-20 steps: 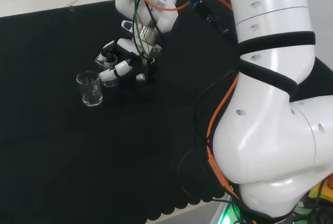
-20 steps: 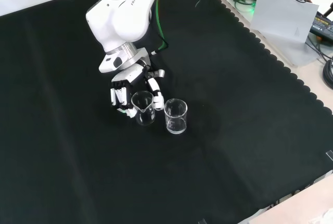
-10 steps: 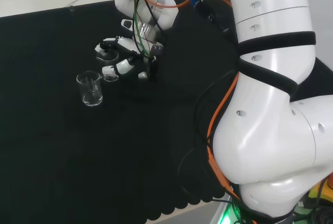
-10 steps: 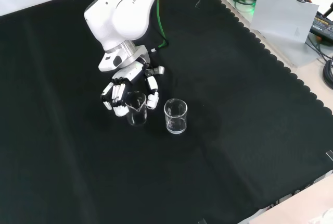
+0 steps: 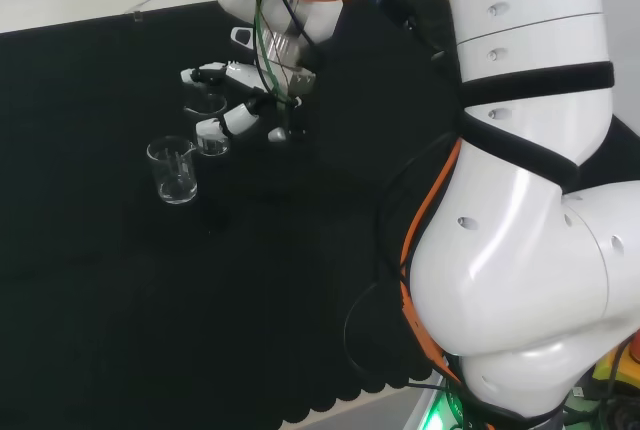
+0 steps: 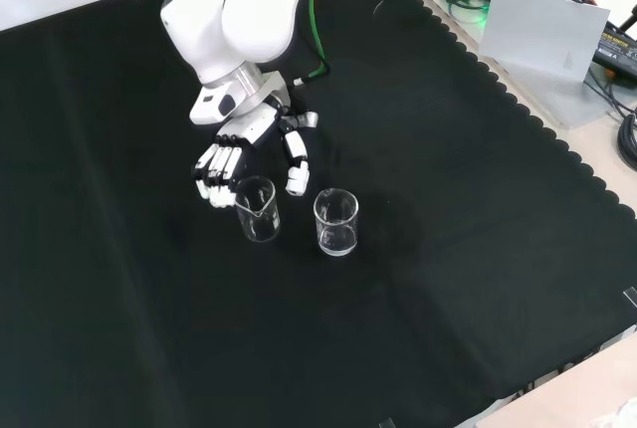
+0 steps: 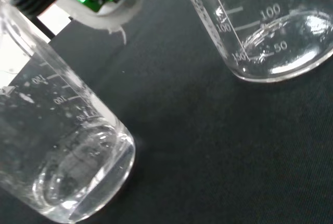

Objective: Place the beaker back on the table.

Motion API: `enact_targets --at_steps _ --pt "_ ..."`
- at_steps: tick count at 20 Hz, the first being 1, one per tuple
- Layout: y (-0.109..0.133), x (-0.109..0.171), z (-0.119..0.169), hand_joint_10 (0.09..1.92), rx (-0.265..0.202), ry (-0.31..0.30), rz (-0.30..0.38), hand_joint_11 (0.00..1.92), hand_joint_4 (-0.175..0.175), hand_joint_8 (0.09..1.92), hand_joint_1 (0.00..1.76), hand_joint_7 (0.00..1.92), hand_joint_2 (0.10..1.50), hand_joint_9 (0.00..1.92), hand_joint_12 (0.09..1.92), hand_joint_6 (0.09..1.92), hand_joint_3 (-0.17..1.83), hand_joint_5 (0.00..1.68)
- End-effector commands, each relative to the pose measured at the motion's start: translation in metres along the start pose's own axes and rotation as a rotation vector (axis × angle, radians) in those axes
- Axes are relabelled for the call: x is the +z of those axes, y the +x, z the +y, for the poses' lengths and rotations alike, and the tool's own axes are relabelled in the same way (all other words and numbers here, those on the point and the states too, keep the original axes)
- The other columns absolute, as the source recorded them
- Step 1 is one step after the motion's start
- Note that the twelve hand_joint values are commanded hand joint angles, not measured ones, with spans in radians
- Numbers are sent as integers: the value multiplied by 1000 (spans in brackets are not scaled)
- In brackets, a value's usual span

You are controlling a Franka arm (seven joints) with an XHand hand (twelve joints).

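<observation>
A clear glass beaker stands upright on the black cloth, free of the hand. The black and white hand hovers just behind and above it, open, with its fingers straight on one side and the thumb spread on the other. In the head view the same beaker sits under the hand, between fingers and thumb. A second clear beaker stands to the right in the front view, and nearer in the head view. The wrist view has two marked beakers close up.
Black cloth spreads wide around the two beakers. The arm's white links stand at the right of the head view. Beyond the cloth's scalloped edge in the front view lie a grey sheet and cables.
The hand has uncurled and let go of the beaker, then drawn up and back from it. The beaker now stands alone on the cloth, slightly left of where it was.
</observation>
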State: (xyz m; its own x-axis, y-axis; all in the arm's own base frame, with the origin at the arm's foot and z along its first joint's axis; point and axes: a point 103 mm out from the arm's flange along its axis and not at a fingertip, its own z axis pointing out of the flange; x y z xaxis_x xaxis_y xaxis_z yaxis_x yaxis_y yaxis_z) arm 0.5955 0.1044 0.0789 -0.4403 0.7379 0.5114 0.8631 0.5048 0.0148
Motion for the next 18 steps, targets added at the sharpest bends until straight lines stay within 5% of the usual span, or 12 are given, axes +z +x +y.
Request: enact_targets --at_steps 1,18 --pt "13 -34 -27 675 61 -36 -46 0 -36 611 824 190 562 261 1056 87 509 323" --pt "16 -107 -158 681 262 -143 -87 0 -38 608 806 184 577 249 1022 87 491 330"
